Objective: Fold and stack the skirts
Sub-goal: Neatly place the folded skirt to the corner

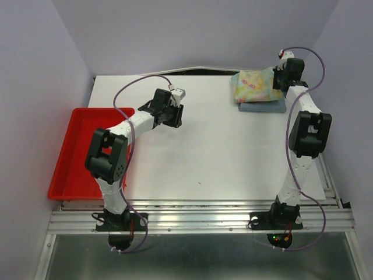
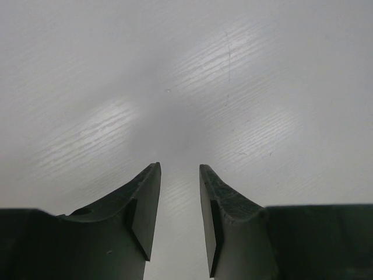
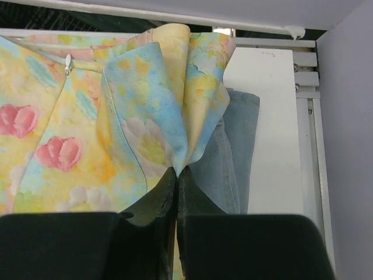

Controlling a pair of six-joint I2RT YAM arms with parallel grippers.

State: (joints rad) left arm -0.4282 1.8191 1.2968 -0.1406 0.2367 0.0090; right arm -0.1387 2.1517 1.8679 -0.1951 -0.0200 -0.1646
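Observation:
The floral skirt [image 1: 255, 86] lies folded on top of the blue denim skirt [image 1: 262, 106] at the far right of the table. My right gripper [image 1: 280, 77] is at the stack's right edge, shut on a pinched fold of the floral skirt [image 3: 145, 122]. The cloth fans up from the closed jaws. The denim skirt [image 3: 236, 151] shows beneath and to the right of it. My left gripper [image 1: 176, 114] hangs over bare table left of centre, open and empty. Its fingers [image 2: 145, 198] frame only the white table top.
A red tray [image 1: 81, 149] sits at the table's left edge, beside the left arm. Grey walls close in the back and both sides. The table's right edge and metal rail [image 3: 308, 134] run just right of the stack.

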